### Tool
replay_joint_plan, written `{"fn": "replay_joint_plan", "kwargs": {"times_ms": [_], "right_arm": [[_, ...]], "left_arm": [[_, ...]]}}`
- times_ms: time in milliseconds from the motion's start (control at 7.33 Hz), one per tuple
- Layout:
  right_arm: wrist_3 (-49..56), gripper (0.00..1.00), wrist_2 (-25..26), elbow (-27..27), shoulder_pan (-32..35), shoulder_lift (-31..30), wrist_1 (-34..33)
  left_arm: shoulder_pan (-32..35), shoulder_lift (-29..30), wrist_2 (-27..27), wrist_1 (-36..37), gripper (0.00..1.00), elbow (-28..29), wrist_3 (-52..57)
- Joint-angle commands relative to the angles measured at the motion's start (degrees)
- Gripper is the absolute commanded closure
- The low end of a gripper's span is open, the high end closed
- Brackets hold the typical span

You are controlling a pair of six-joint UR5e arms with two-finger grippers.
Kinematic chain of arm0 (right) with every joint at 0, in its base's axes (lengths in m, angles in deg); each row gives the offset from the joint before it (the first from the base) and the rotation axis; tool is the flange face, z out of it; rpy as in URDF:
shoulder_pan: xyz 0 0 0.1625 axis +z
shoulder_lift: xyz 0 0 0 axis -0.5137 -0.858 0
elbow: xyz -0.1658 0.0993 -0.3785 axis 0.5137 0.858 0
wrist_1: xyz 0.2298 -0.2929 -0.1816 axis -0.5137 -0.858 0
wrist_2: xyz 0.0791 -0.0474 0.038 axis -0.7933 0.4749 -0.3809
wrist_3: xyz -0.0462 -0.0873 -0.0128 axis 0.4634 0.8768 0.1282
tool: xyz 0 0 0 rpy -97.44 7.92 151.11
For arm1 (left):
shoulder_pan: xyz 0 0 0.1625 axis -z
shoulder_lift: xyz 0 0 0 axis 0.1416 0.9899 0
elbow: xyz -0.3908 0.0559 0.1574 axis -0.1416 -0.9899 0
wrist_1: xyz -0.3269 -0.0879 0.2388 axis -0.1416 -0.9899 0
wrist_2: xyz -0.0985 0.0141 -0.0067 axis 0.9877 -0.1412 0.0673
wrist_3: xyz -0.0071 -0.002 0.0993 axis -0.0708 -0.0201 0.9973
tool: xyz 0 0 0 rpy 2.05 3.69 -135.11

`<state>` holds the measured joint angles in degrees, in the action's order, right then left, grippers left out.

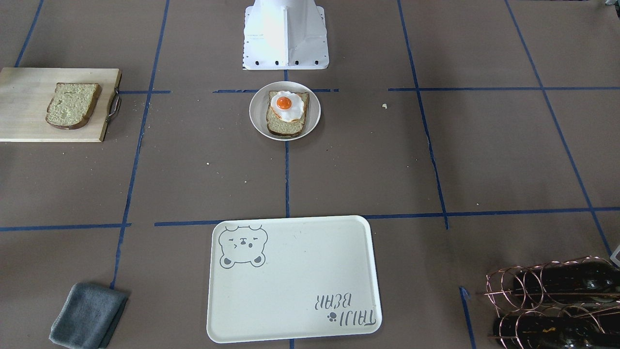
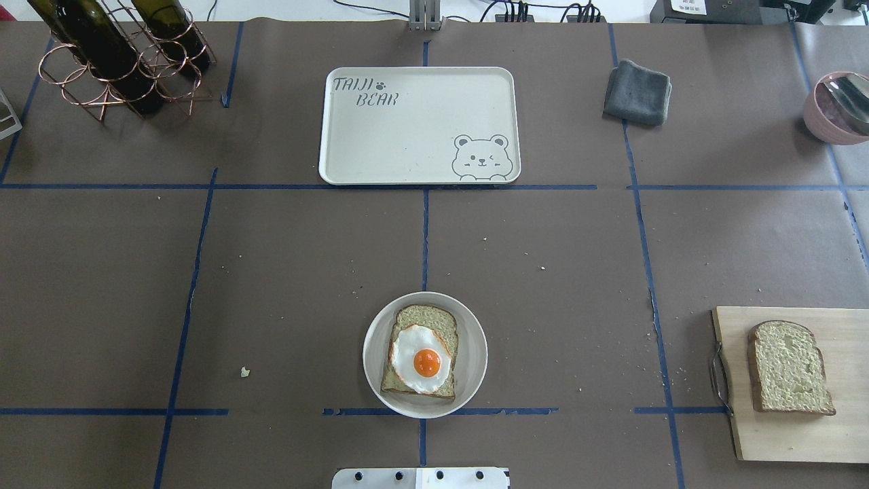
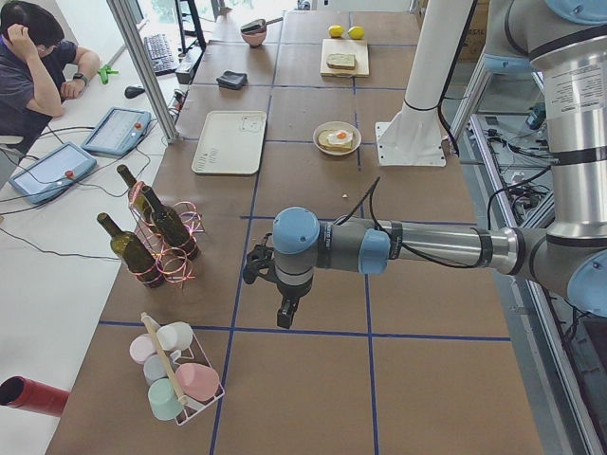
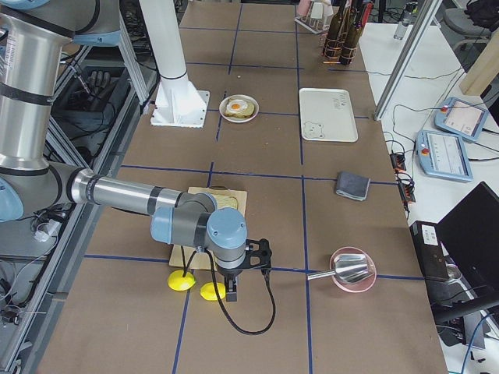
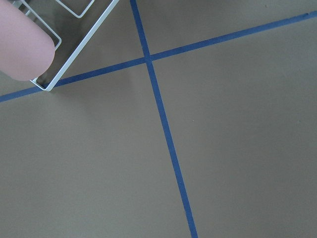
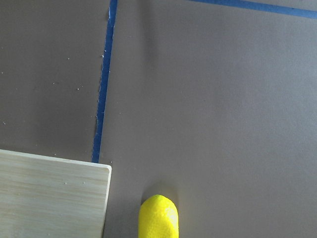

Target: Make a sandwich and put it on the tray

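One bread slice lies on a small round white plate near the robot base, with a fried egg on top; the egg also shows in the front view. The second bread slice lies on a wooden cutting board at the right. The cream bear tray lies bare at the far middle. My left gripper hangs over bare table far out to the left. My right gripper hangs beyond the board, above two lemons. I cannot tell whether either is open or shut.
A copper rack with wine bottles stands far left. A grey cloth and a pink bowl with a spoon sit far right. Lemons lie past the board. A wire rack of cups stands near my left gripper.
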<state>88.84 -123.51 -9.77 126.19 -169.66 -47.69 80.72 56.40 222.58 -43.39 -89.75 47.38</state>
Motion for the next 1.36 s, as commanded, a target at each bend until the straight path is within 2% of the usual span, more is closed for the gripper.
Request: {"fn": "replay_joint_plan", "kwargs": {"times_ms": [0, 545, 818, 955, 1091, 1227], "right_arm": [[0.0, 0.00, -0.1, 0.0, 0.0, 0.0, 0.1], [-0.5, 0.00, -0.6, -0.1, 0.1, 0.0, 2.1], [-1.2, 0.00, 5.9, -0.2, 0.0, 0.6, 11.5], [-1.7, 0.00, 5.5, 0.7, -0.9, 0.7, 12.0], [-1.8, 0.00, 3.2, 0.8, -2.6, 0.8, 12.2], [-6.6, 0.00, -5.1, -0.4, -2.7, 0.8, 12.4]], "left_arm": [[0.0, 0.1, 0.0, 0.0, 0.00, 0.1, 0.0], [0.0, 0.0, 0.0, -0.2, 0.00, 0.1, 0.0], [0.0, 0.0, 0.0, -0.3, 0.00, 0.1, 0.0], [0.2, 0.1, 0.0, -0.3, 0.00, 0.1, 0.0], [0.3, 0.1, 0.0, -0.3, 0.00, -0.1, 0.0], [0.4, 0.1, 0.0, -0.4, 0.00, -0.1, 0.0]]}}
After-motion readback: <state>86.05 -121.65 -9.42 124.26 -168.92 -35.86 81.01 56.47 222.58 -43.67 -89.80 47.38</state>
